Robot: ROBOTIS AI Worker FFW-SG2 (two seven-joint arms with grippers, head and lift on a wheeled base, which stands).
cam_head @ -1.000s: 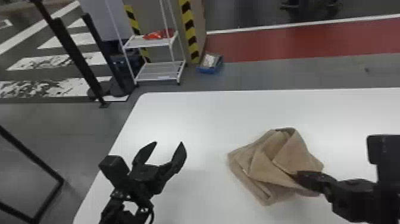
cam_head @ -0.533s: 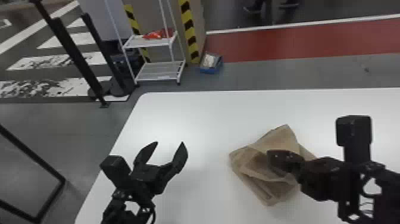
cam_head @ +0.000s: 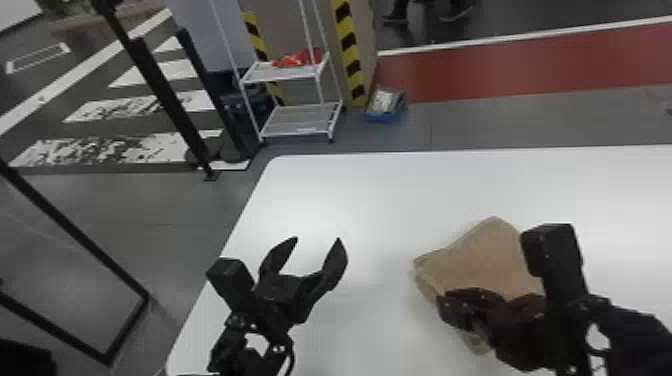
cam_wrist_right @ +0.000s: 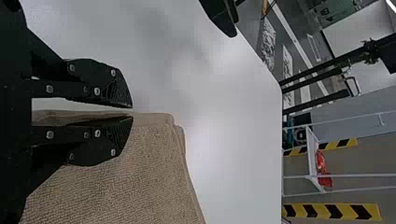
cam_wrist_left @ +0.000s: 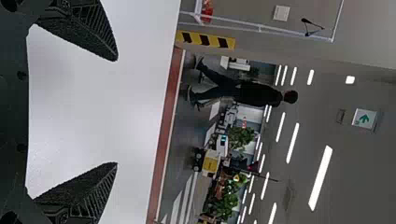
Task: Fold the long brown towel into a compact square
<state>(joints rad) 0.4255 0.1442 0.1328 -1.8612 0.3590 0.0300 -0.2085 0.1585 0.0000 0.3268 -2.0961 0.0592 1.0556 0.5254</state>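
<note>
On white table: brown towel (layered). At its edge: right gripper, narrowly parted. Well apart: left gripper, spread wide.

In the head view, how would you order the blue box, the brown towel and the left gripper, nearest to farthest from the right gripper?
1. Brown towel: on the table, close by the right gripper.
2. Left gripper: over the table's left side.
3. Blue box: on the floor, beyond the table.
</note>
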